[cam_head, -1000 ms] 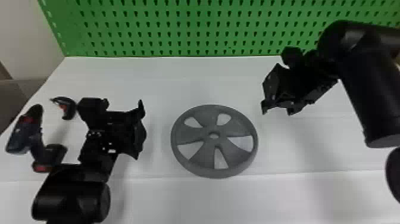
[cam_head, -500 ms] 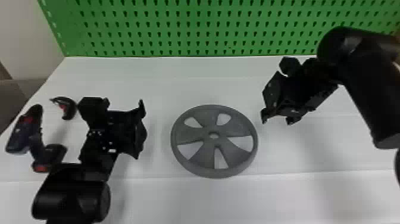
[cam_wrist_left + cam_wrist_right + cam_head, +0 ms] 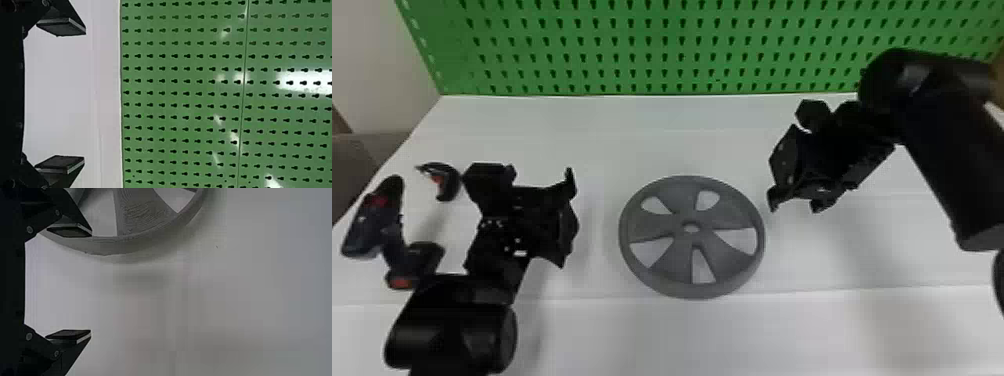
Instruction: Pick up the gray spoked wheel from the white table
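"Wheel [image 3: 672, 270], gray and spoked: position?"

"Flat on the white surface [image 3: 612, 130], between left tool [image 3: 568, 221] and right tool [image 3: 793, 201]; five openings around a central hub."

"State of the left tool?"

"Wide open and empty, to the left of the wheel, well apart from the rim. In the left wrist view, fingers [image 3: 62, 27] spread before the green pegboard [image 3: 184, 94]."

"And of the right?"

"Partly open, with nothing in its grasp; near the right side of the wheel in the head view. In the right wrist view, one finger overlapping the rim; contact impossible to tell."

"Other items?"

"At the left end of the surface, a power drill [image 3: 372, 220] on its side, with a small black-and-red object [image 3: 450, 184] just beside the left tool."
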`<control>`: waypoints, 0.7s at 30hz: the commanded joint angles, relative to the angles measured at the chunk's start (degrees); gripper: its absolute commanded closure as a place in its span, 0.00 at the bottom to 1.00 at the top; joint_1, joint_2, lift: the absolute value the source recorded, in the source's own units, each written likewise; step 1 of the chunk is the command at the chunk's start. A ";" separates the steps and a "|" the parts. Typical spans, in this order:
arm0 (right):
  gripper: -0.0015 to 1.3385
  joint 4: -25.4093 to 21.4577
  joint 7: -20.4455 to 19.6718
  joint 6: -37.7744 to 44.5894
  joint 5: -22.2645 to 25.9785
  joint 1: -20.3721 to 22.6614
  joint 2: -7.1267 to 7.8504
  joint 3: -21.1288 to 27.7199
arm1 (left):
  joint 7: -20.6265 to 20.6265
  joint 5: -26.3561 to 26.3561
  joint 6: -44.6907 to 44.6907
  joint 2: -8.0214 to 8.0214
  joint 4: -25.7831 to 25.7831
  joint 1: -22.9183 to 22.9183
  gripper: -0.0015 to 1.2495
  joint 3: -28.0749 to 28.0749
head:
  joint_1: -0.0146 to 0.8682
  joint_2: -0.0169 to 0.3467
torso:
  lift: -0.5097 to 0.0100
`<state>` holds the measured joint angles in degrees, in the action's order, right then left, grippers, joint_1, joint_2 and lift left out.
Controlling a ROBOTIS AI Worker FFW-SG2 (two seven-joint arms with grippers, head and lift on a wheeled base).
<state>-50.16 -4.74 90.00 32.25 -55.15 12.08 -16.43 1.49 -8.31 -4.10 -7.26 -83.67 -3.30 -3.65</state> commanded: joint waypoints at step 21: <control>0.28 -6.36 0.00 0.08 -8.70 1.54 -3.91 -4.49 | 0.00 0.05 0.59 -0.12 0.00 0.32 0.10 -0.22 | 0.89 0.14 | 0.77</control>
<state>-55.91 -4.74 90.00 22.04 -54.26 8.23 -21.05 1.50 -8.25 -3.52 -7.38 -83.67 -3.10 -3.87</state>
